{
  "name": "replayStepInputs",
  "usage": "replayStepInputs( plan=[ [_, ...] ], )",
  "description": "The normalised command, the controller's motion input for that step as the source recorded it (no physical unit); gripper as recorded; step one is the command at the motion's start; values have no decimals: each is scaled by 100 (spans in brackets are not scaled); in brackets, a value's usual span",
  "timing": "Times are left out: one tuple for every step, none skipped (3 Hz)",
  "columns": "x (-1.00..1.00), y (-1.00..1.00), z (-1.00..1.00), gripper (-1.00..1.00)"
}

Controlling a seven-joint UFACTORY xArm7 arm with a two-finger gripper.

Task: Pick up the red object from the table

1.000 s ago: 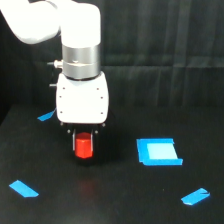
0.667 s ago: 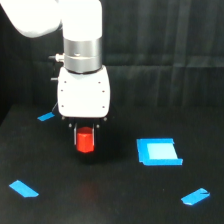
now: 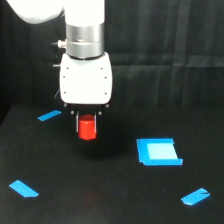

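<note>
Table (image 3: pixel 110 200) surface flat, open beneath gripper (image 3: pixel 87 131) holding red object (image 3: pixel 87 128). Only flat markings present: blue strip (image 3: pixel 49 115) near far edge, strip (image 3: pixel 23 188) toward near corner on exterior view's left, blue square patch (image 3: pixel 158 151) and strip (image 3: pixel 195 196) toward exterior view's right. Black curtain (image 3: pixel 165 40) closes far edge.

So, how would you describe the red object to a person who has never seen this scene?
Find the big white arm above the black table. Directly under its white housing, the gripper holds the red object, a small block. It is the only red thing; everything else lying on the table is flat and blue.
</note>
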Motion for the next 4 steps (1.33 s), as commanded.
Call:
replayStepInputs(
  plan=[
    [-6,-8,93,-98],
    [12,-6,89,-100],
    [-1,11,67,-100],
    [7,11,36,-100]
  ],
)
